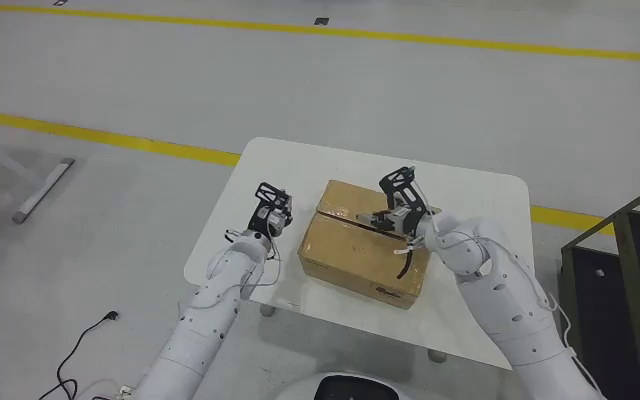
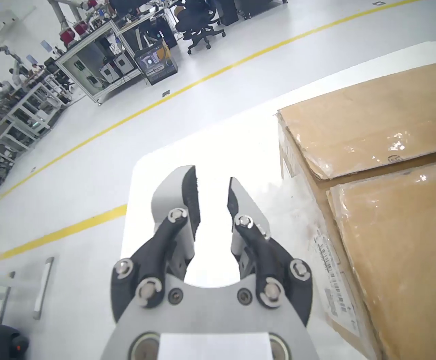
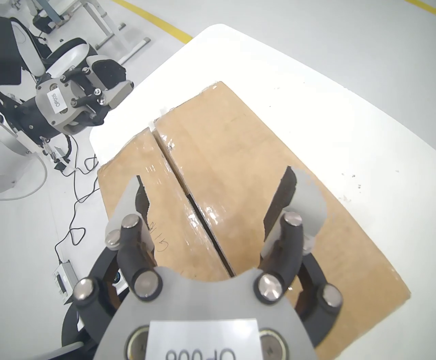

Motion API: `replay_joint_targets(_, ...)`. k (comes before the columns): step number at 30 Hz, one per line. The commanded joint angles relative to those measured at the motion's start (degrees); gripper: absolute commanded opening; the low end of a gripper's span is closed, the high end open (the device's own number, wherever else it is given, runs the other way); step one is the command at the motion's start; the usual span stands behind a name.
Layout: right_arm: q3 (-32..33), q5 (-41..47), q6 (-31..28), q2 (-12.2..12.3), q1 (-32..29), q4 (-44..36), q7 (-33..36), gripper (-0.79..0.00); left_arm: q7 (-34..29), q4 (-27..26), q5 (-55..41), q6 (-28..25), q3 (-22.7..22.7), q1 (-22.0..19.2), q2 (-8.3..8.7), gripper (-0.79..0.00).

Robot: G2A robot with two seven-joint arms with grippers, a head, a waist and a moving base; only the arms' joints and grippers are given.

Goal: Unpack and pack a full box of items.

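- The box (image 1: pixel 365 243) is sitting closed near the middle of the white table (image 1: pixel 470 190), turned at a slight angle to the table's edges.
- Its two top flaps are meeting along a seam (image 3: pixel 190 197), which is showing as a narrow dark gap, and clear tape is shining on the cardboard on both sides of it.
- A white label (image 2: pixel 333 272) is sticking to the box's side that is facing the left arm.
- The right gripper (image 3: pixel 214 175) is hanging over the box top with its fingers spread wide, one on each side of the seam, and nothing is sitting between them. Whether the tips are touching the cardboard cannot be told.
- The right gripper is pointing along the seam, toward the left arm's side of the table.
- The left gripper (image 2: pixel 213 191) is hovering over bare table just beside the box's labelled side, apart from the cardboard.
- Its fingers are standing a little apart, with a narrow gap between the black pads (image 2: pixel 190 194), and they are gripping nothing.
- A yellow line (image 1: pixel 300 30) is running across the grey floor beyond the table.
- Thin black cables (image 3: pixel 75 204) are trailing over the floor by the table's near corner.
- An office chair (image 2: pixel 201 24) and a metal-framed bench (image 2: pixel 98 64) are standing far off in the room.
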Motion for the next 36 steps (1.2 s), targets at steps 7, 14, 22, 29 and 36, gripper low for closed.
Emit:
replay_joint_targets(7,1.1,0.4,-0.4,0.2,0.0,-1.0,-2.1,-0.520,-0.3,-0.7,1.8,0.0,-0.4,0.9,0.20,0.000)
replay_joint_targets(14,4.1,-1.3,-2.0,0.8,-1.3,-2.8,-6.8,-0.419,-0.5,-2.8,5.8,-2.5,-1.6,1.9,1.07,0.000)
replay_joint_targets(22,7.5,-2.5,-3.6,1.7,-3.9,-4.1,-7.9,-0.262,-4.7,-2.6,9.8,-6.6,-1.4,0.4,1.50,0.000)
replay_joint_targets(29,7.4,-2.4,-2.9,1.9,-4.8,-5.1,-7.2,-0.280,-16.1,2.3,-7.6,-10.2,-2.1,-4.8,-0.46,0.000)
replay_joint_targets(36,6.6,-1.7,-2.6,1.8,-4.6,-5.0,-7.3,-0.206,-18.1,3.1,-11.7,-10.0,-2.5,-6.0,-0.88,0.000)
